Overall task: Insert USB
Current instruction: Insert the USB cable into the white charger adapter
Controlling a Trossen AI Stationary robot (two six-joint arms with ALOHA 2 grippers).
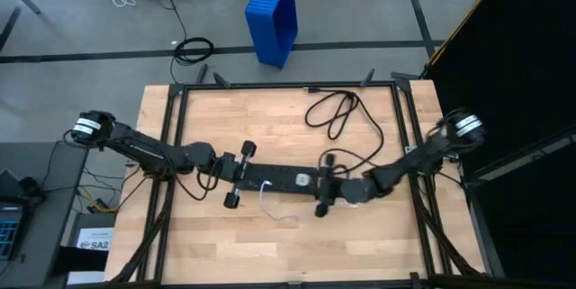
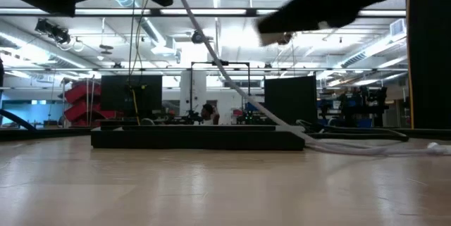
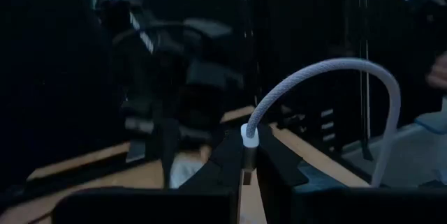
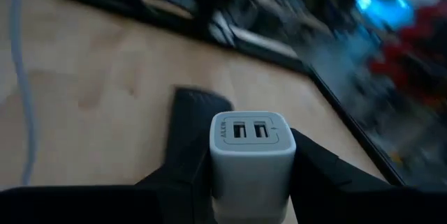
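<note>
My left gripper is shut on the white plug end of the thin white USB cable. The cable arcs away from the plug and trails onto the table. My right gripper is shut on a white charger block with two USB ports on its front face. The block also shows in the high view. The two grippers face each other above the long black power strip, which lies flat on the table. My left gripper pinches the cable's plug between its two fingers, just behind the white collar, which stands out past the fingertips. The fingers come level from the table's left. The cable bends up from the plug in a slack arc. My right gripper pinches the charger block by its two side faces between its two fingers. The ported front face points toward the right wrist camera. The fingers come level from the table's right, and the block is clear of the table.
A thick black cord lies looped on the far half of the table. Black frame rails run along the table's left, right and far edges. A blue bin stands on the floor beyond the table.
</note>
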